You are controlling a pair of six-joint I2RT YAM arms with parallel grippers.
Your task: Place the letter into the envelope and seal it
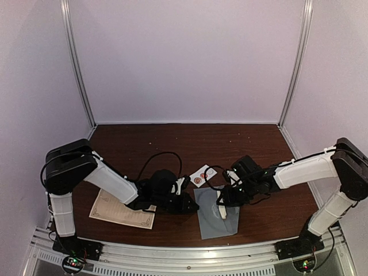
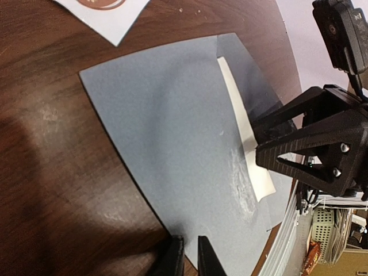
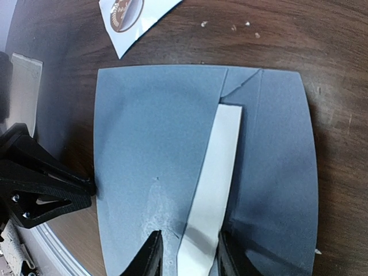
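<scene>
Dark brown wood-grain bench [image 1: 172, 141] with a few pale specks near the back, boxed on three sides by plain pale lilac panels: back wall [image 1: 184, 57], left wall [image 1: 29, 86], right wall [image 1: 339, 75], and a silver post [image 1: 77, 63] in each rear corner. Slotted aluminium rail [image 1: 190, 256] runs along the near edge. Light is soft and even with a violet cast. Past the bench edge in the left wrist view there's blurred clutter, incl. a perforated beige panel [image 2: 324, 227].

The wrist views crop the envelope [image 3: 144, 132] and the sticker card [image 3: 135, 20].
</scene>
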